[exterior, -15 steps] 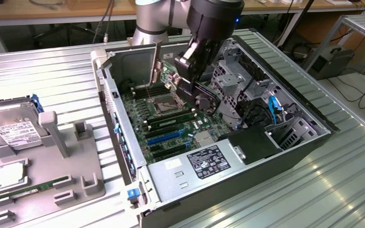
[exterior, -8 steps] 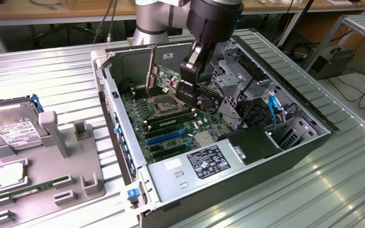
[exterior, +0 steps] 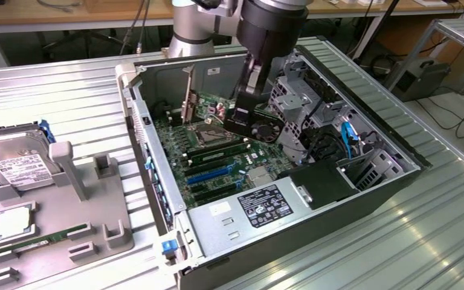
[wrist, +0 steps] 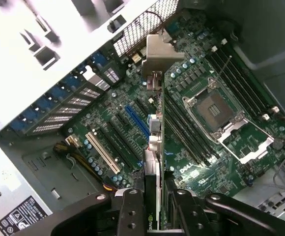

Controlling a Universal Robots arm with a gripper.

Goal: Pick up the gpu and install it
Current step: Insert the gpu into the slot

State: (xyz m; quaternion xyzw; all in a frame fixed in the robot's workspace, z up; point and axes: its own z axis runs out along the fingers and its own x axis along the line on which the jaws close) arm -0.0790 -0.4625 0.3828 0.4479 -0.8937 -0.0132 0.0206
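Wrist view: gripper jaws clamped on gpu; best held upright, edge square over the blue slot.

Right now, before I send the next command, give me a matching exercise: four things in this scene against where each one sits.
Things:
1. gpu
2. hard drive
3. memory stick
4. power supply

Places:
A. flat in a narrow slot of the grey tray
B. inside the case, corner nearest the exterior camera
C. edge-on in the gripper, above the motherboard
D. label up on the grey tray, outside the case

Pairs: 1-C, 2-D, 3-A, 4-B
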